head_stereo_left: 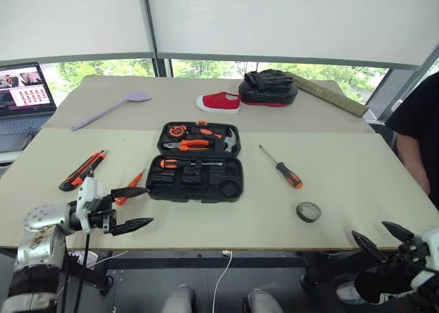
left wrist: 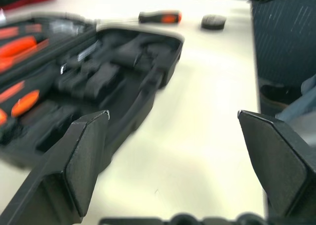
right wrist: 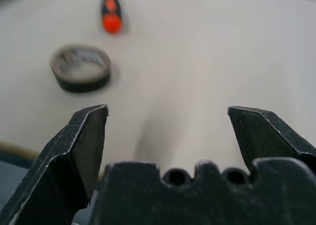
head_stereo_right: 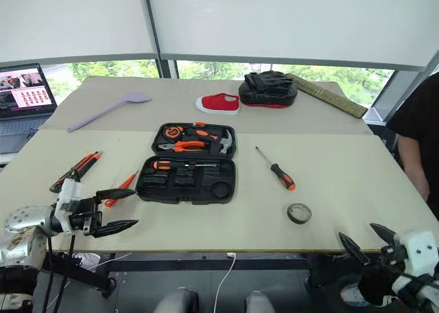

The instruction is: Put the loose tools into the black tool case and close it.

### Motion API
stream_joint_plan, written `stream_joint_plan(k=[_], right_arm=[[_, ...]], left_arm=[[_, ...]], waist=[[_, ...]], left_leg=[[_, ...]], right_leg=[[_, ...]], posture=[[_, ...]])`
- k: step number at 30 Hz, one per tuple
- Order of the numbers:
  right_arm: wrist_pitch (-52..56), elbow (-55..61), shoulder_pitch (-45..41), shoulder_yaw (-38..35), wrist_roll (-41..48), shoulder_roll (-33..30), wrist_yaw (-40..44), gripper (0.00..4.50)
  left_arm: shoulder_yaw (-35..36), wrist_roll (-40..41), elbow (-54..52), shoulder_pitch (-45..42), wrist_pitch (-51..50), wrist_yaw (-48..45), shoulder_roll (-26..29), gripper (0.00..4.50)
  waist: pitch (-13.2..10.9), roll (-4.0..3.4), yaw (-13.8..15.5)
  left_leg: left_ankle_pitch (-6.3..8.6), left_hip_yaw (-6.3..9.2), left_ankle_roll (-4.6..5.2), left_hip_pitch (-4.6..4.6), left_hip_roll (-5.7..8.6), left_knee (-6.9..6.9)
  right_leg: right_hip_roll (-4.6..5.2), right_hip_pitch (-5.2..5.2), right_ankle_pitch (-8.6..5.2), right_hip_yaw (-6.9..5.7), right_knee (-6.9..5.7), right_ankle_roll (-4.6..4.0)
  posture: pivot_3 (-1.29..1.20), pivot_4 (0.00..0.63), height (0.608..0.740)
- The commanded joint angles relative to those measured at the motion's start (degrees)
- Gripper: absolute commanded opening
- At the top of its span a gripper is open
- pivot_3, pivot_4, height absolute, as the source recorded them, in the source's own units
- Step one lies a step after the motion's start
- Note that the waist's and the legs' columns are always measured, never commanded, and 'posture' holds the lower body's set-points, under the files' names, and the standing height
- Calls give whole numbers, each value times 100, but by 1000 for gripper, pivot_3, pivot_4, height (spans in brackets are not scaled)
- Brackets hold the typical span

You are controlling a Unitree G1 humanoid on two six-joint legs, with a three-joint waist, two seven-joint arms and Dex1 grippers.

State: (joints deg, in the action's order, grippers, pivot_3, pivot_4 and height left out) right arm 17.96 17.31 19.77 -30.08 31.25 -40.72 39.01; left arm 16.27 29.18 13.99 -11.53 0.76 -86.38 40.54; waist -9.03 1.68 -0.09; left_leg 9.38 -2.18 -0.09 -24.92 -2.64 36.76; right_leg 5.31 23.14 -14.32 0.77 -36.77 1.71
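Observation:
The black tool case (head_stereo_left: 195, 182) lies open at the table's middle, with orange-handled tools in its far half and one in its near half. Loose on the table are an orange-black screwdriver (head_stereo_left: 282, 167) to the case's right, a dark tape roll (head_stereo_left: 309, 212) nearer the front edge, an orange-black utility knife (head_stereo_left: 82, 170) at the left, and a slim orange screwdriver (head_stereo_left: 130, 187) beside the case. My left gripper (head_stereo_left: 148, 205) is open and empty just left of the case's near corner. My right gripper (head_stereo_left: 369, 229) hangs open and empty off the front right edge, short of the tape roll (right wrist: 80, 68).
At the back lie a lilac spoon (head_stereo_left: 110, 107), a red shoe (head_stereo_left: 219, 101), a black mitt (head_stereo_left: 267, 88) and a long olive bar (head_stereo_left: 333, 95). A laptop (head_stereo_left: 26, 88) stands far left. A person in black (head_stereo_left: 418, 128) is at the right edge.

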Motion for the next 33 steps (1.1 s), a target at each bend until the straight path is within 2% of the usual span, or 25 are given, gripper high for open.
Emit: stream_joint_plan(k=[1,3,6,7,10,13,17,18,21,24,28,30,33], right_arm=[[1620,382,-1335,627,433,-833,-215,4500],[2520,174,-2268,1158,511,-1068,-391,4500],[3428,-444,-3523,2061,289,-1096,-454,4500],[3463,-824,-3994,2489,15,-1012,-386,4500],[3362,-1858,-5024,3392,-606,-729,-259,4500],[2998,-3076,-5853,4112,-1225,-292,-66,4500],[2787,-3677,-6160,4331,-1530,16,215,3441],[2754,-3708,-6150,4302,-1581,35,243,3029],[2519,-3447,-5826,3746,-1560,22,8,2078],[1602,-2872,-5286,3050,-1506,-67,-84,1080],[-10,-2484,-5280,3021,-1465,-35,871,1028],[-452,-2438,-5809,3535,-1573,98,1649,1028],[-455,-2769,-6770,4469,-2027,500,2414,1028]], left_arm=[[94,302,-639,21,-192,307,-47,4473],[29,341,-798,101,-263,368,-86,4473],[-84,368,-920,179,-325,384,-120,4473],[-116,361,-941,176,-306,403,-148,4473],[-172,352,-984,143,-275,472,-205,4473],[-241,342,-1084,154,-252,496,-234,4473],[-170,365,-1244,239,-229,640,-235,4500],[-143,389,-1291,276,-242,662,-220,4500],[-39,430,-1460,464,-237,785,-215,4500],[152,520,-1656,594,-319,1065,-243,4500],[359,602,-1763,721,-419,1484,-282,4500],[433,539,-1698,782,-354,1633,-292,4500],[479,374,-1550,878,-246,1808,-283,4500]], waist=[[-2,-7,-17],[-1,-6,-2],[-2,-5,-1],[-2,-4,19],[-3,-2,34],[-3,-1,40],[-4,-1,8],[-4,0,7],[-4,0,5],[-4,0,36],[-5,-2,-11],[-7,-5,-117],[-8,-6,-263]], left_leg=[[0,-10,0,6,-6,0],[-3,-26,3,13,-7,0],[-29,-69,48,12,-13,-1],[-28,-75,49,8,-14,-1],[-10,-77,65,-24,2,-3],[-6,-79,72,-56,10,-3],[-7,-91,73,-88,11,9],[-7,-92,73,-88,10,10],[-7,-93,73,-87,8,12],[-7,-94,73,-88,7,10],[-8,-99,73,-90,6,13],[-9,-107,71,-75,-1,12],[-10,-114,69,-46,-35,11]], right_leg=[[0,0,1,0,2,-1],[-4,-7,5,-7,0,1],[-17,2,-4,-5,0,-21],[-18,8,5,-3,-1,-43],[-23,26,11,-1,3,4],[-22,57,14,3,1,12],[-26,95,30,16,-6,28],[-25,94,32,16,-6,30],[-25,95,34,16,-5,30],[-25,95,34,15,-5,30],[-24,100,35,18,-5,32],[-29,95,41,21,-4,24],[-68,92,45,40,-10,20]], posture=[[0,150,740],[0,150,740],[0,150,740],[0,150,740],[0,150,740],[0,150,740],[0,150,740],[0,150,740],[0,150,740],[0,150,740],[0,150,740],[0,150,740],[0,150,740]])
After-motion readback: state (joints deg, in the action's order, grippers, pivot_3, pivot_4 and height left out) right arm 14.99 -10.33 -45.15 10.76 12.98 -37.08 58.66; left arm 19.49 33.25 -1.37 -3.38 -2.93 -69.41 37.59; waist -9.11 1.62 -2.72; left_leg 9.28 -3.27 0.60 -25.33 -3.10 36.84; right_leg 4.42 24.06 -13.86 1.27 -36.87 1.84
